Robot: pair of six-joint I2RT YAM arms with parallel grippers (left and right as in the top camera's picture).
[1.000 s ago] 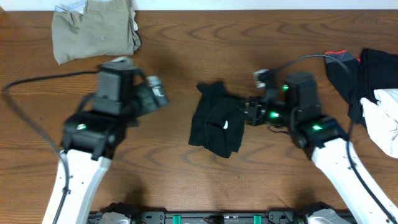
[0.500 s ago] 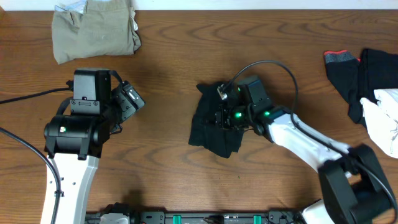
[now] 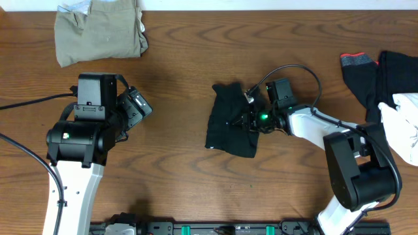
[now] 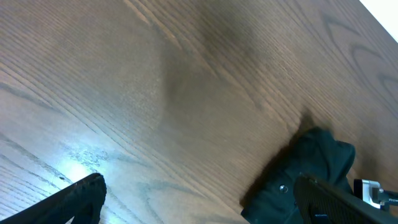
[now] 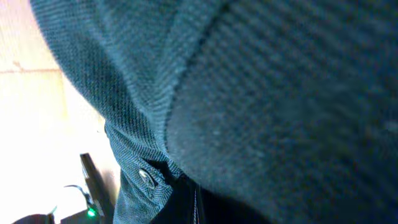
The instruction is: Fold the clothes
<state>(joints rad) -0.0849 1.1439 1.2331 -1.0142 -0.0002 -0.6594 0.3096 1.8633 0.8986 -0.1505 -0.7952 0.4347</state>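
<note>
The black garment (image 3: 228, 127) lies bunched at the table's middle. My right gripper (image 3: 247, 121) sits low on the garment's right part and is shut on its fabric. Dark knit cloth (image 5: 249, 93) with a small snap fills the right wrist view and hides the fingers. Off to the left, my left gripper (image 3: 135, 108) hovers over bare wood, well apart from the garment. It stands wide open with nothing between its fingers (image 4: 74, 199). In the left wrist view the black garment (image 4: 298, 168) shows at the lower right.
A khaki garment (image 3: 101, 29) lies at the back left. At the right edge is a pile: a black piece with red-orange trim (image 3: 359, 65) and a white piece (image 3: 405, 124). The right arm's cable (image 3: 294, 68) arcs over the table.
My right gripper reached over the black garment, then drew back right; the garment shifted right with it and its white mark no longer shows. The left arm pulled back left and stopped.
</note>
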